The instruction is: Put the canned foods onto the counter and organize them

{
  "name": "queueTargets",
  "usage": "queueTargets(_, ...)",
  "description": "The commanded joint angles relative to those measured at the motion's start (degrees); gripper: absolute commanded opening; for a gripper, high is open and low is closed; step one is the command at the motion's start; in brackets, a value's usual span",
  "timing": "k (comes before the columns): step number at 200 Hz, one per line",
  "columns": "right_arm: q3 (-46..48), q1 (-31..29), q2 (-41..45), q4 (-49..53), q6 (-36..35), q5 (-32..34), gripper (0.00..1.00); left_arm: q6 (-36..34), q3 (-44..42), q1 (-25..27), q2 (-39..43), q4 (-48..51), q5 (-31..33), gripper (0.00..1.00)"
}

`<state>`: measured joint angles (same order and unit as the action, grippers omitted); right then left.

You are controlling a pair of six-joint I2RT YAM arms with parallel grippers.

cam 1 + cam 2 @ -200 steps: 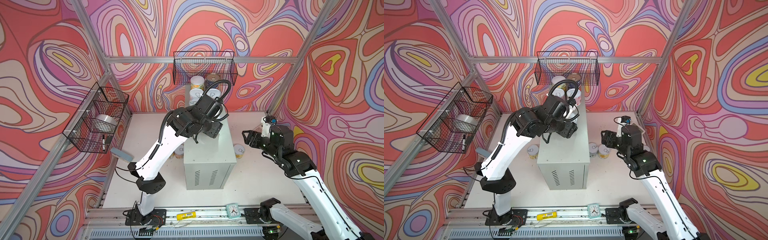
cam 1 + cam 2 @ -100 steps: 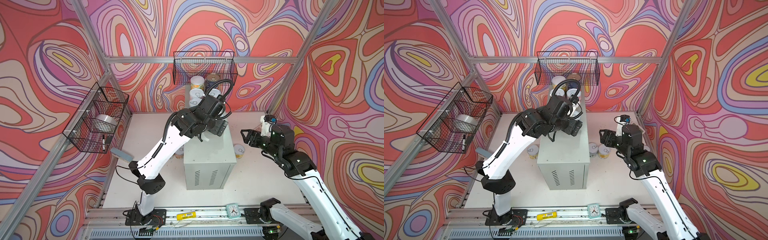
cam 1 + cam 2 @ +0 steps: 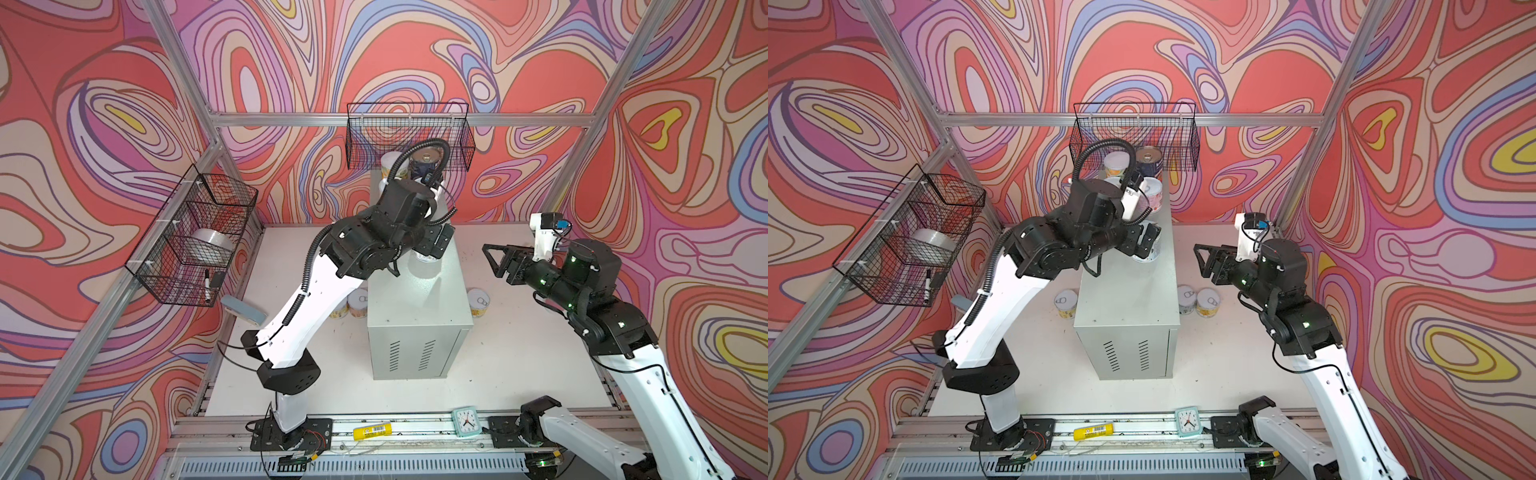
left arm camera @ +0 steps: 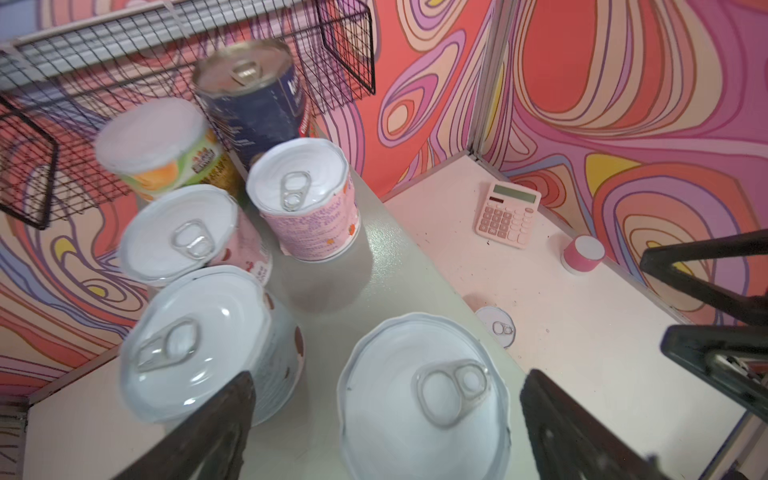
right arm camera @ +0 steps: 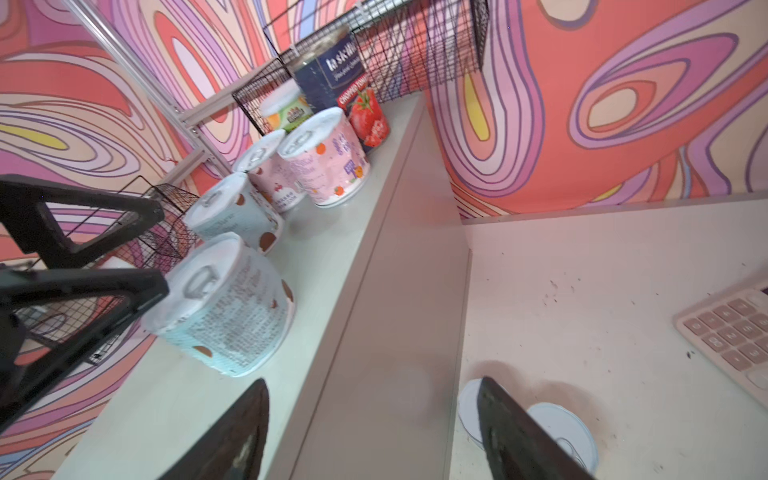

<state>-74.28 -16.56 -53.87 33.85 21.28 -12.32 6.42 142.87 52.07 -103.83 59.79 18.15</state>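
L claw (image 4: 386, 380) spread astride blue tin (image 3: 1144, 255), 6 o'c of pink tin (image 3: 1152, 199). R claw (image 5: 374, 386) spread, empty. Tin prob stiff, slick: pinch sidewall.

Counter (image 3: 430, 301) near half bare, open from above. Far half packed with cans (image 4: 309, 224), wire basket (image 3: 409, 133) hanging close behind. Left arm (image 3: 365, 249) spans left edge, blocking that side. Two loose cans (image 3: 1208, 303) crowd tabletop (image 3: 1225, 353) strip beside counter's right side.
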Motion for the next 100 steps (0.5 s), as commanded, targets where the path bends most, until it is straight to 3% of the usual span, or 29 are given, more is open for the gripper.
queueTargets(1,-1.2,0.0,-0.4,-2.3,-1.5,-5.9,0.84,-2.7,-4.7,0.1,7.7,-5.7,5.9,1.00)
queueTargets(29,-2.1,0.0,-0.4,-3.8,-2.3,-10.8,0.85,-3.4,-14.6,0.1,16.2,-10.5,10.8,1.00)
queueTargets(53,-2.8,-1.0,-0.6,-3.2,-3.1,-10.9,0.83,-1.9,-23.7,-0.1,23.5,-13.5,11.5,1.00)
queueTargets(82,-3.9,-5.2,-2.1,-1.1,-5.1,-6.8,0.79,1.9,-30.2,-1.0,28.9,-11.2,8.3,1.00)
queueTargets(100,-4.6,-11.8,-3.6,-0.5,-7.2,-0.1,0.80,4.2,-33.8,-2.3,31.1,-10.1,6.7,1.00)
